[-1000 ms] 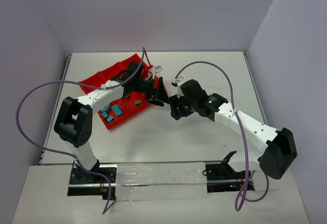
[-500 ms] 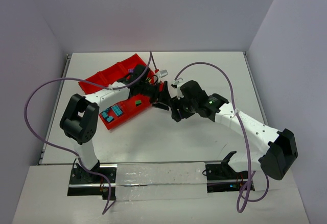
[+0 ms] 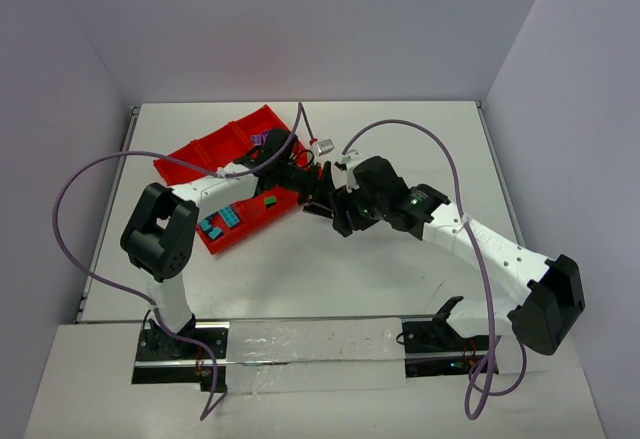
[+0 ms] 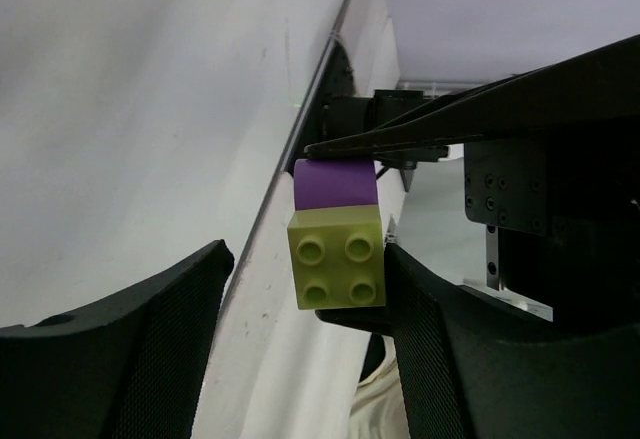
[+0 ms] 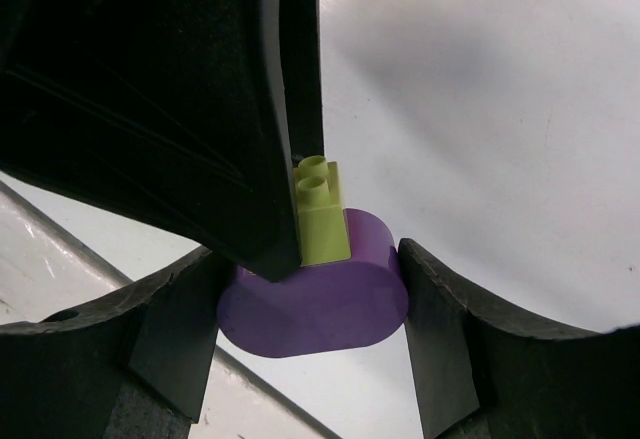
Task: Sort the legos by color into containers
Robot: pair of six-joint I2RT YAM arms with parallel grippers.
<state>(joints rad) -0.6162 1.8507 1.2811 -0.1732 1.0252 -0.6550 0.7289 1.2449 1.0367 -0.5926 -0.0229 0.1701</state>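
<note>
Purple-green lego [image 5: 320,304] sits clamped between right fingers [image 5: 445,359].

Yellow-green on purple, framed in black

The small studded brick [image 4: 337,261] is yellow-green and sits against a plain purple piece [image 4: 335,184]. The left gripper [image 4: 307,259] and right gripper [image 5: 310,256] are black, their inner faces finely meshed. At the far left, the tray [image 3: 215,149] is bright red and holds teal bricks [image 3: 228,217] and one green brick [image 3: 270,200]. The left arm [image 3: 195,191] and right arm [image 3: 480,244] are white with black joints. Their cables [image 3: 70,189] are purple, the table [image 3: 400,139] is off-white and the walls [image 3: 320,29] are pale lilac-grey.
</note>
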